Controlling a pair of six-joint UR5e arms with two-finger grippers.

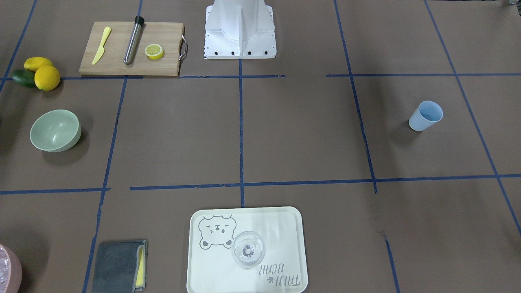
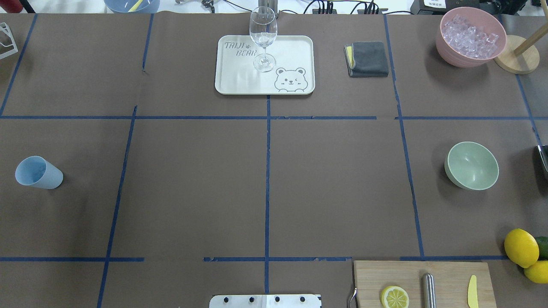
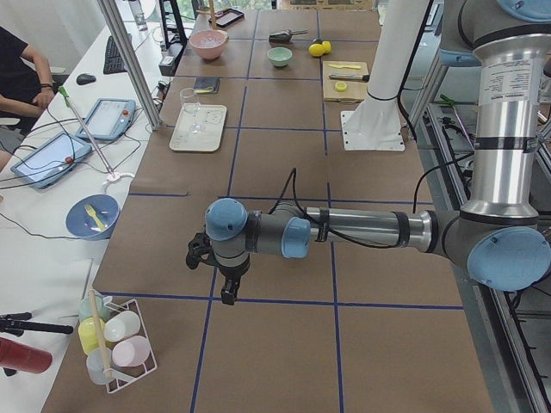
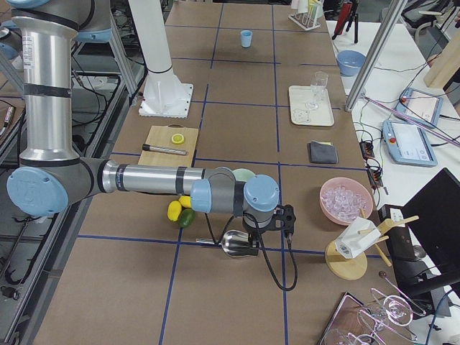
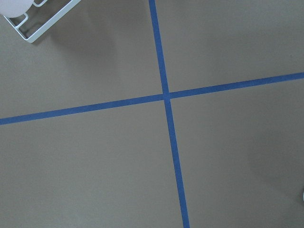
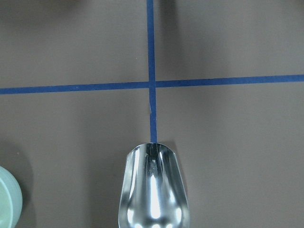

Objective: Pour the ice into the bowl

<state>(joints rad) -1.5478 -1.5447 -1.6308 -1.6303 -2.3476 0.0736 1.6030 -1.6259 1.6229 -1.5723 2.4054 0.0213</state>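
The pale sage-green bowl (image 2: 472, 165) stands empty on the table's right side; it also shows in the front view (image 1: 55, 130) and at the left edge of the right wrist view (image 6: 7, 199). The ice (image 2: 470, 36) fills a pink container (image 2: 445, 47) at the far right corner. My right gripper (image 4: 251, 241) hangs over a metal scoop (image 6: 153, 190) beyond the bowl's right side; no fingers show, so I cannot tell whether it is open or shut. My left gripper (image 3: 225, 292) hovers low over bare table at the far left; I cannot tell its state.
A light blue cup (image 2: 38, 172) stands at the left. A tray (image 2: 295, 51) with a wine glass (image 2: 263, 38) and a grey cloth (image 2: 368, 59) sit at the far edge. A cutting board (image 2: 449, 273) and lemons (image 2: 520, 247) are near the bowl.
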